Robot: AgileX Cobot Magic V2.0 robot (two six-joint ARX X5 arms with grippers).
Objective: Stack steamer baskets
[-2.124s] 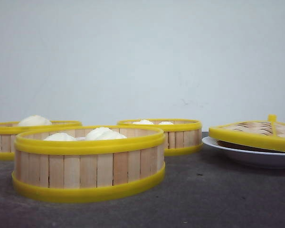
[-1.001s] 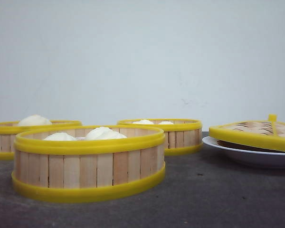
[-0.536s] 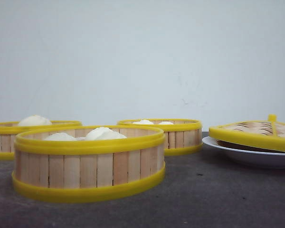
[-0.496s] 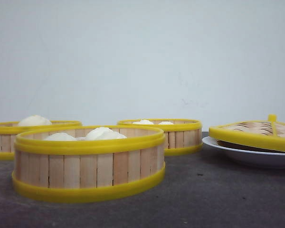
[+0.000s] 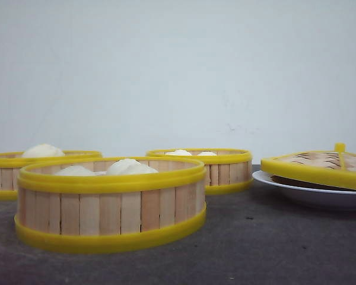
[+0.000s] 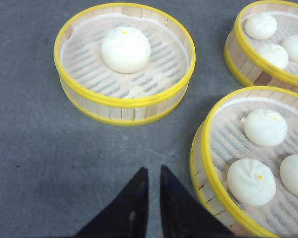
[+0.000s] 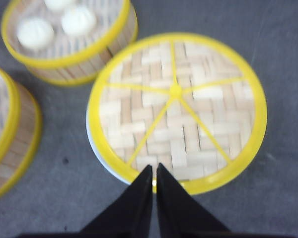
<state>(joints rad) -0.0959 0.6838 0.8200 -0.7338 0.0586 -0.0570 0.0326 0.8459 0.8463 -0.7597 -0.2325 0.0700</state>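
Bare test setup: grey tabletop (image 5: 273, 249) before a blank white wall (image 5: 178, 65).

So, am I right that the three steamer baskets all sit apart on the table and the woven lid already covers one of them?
Not quite. The three steamer baskets do sit apart, but the woven lid covers none of them: it rests on the white plate, as the front view shows. All three baskets are open, buns showing.

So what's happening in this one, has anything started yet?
Nothing is being handled. Three round wooden-slat steamer baskets with yellow rims sit apart on the dark table, unstacked, holding white buns. The woven lid rests on a white plate. The left gripper and right gripper hover, nearly closed, empty.
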